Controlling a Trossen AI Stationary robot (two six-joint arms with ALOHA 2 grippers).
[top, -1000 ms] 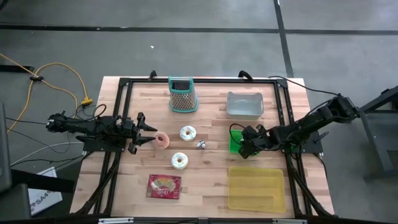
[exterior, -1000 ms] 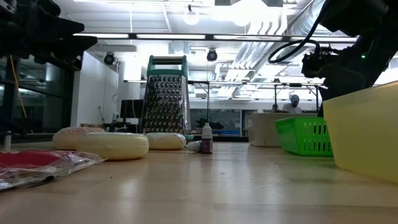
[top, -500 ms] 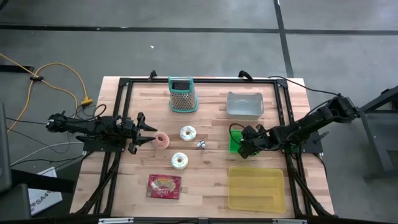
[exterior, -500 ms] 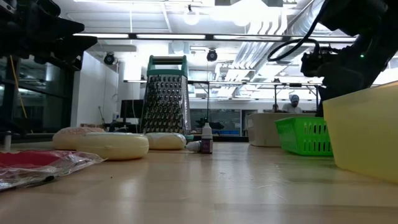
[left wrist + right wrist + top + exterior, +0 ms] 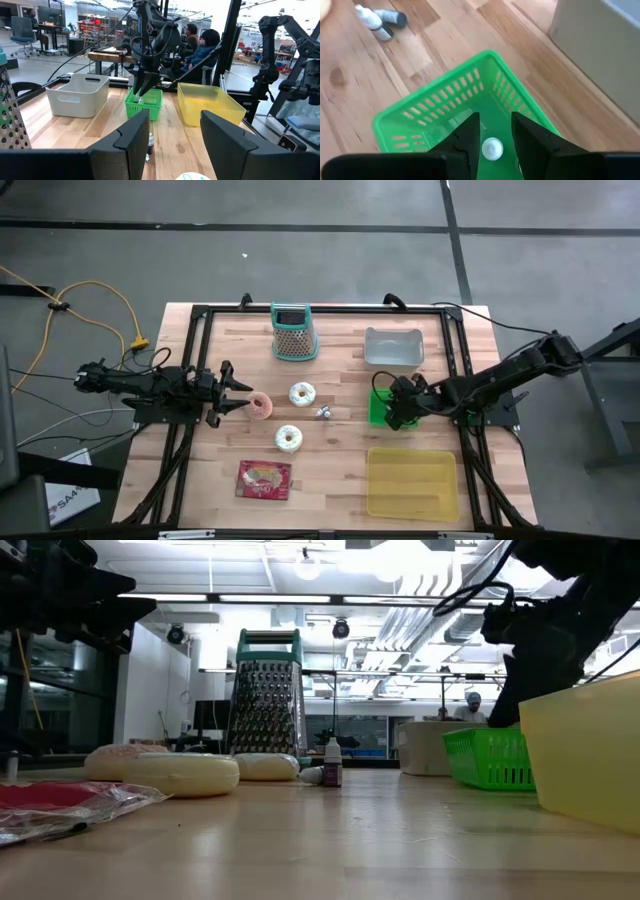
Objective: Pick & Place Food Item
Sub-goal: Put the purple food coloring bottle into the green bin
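Observation:
My right gripper (image 5: 399, 414) hangs slanting down over the green basket (image 5: 376, 409), part open above a small white round-topped item (image 5: 492, 148). The basket stands on the table at centre right. My left gripper (image 5: 240, 402) waits open and level at the table's left, just left of a pink donut (image 5: 261, 404). Two white donuts (image 5: 302, 393) (image 5: 289, 439) and two small bottles (image 5: 325, 413) lie on the table in the middle. My right gripper has nothing between its two fingers. The fingers (image 5: 470, 135) come from above, slanting down from the table's right side. The item stands inside the basket, on its floor (image 5: 485, 112).
A box grater (image 5: 292, 332) stands at the far edge and a grey bin (image 5: 393, 348) at the far right. A yellow bin (image 5: 412, 483) sits near right and a red packet (image 5: 265, 480) near the front. People sit beyond the table.
My right gripper has tipped a little over the green basket, and its arm has shifted slightly toward the table's far edge. The gap between its fingers has stayed the same.

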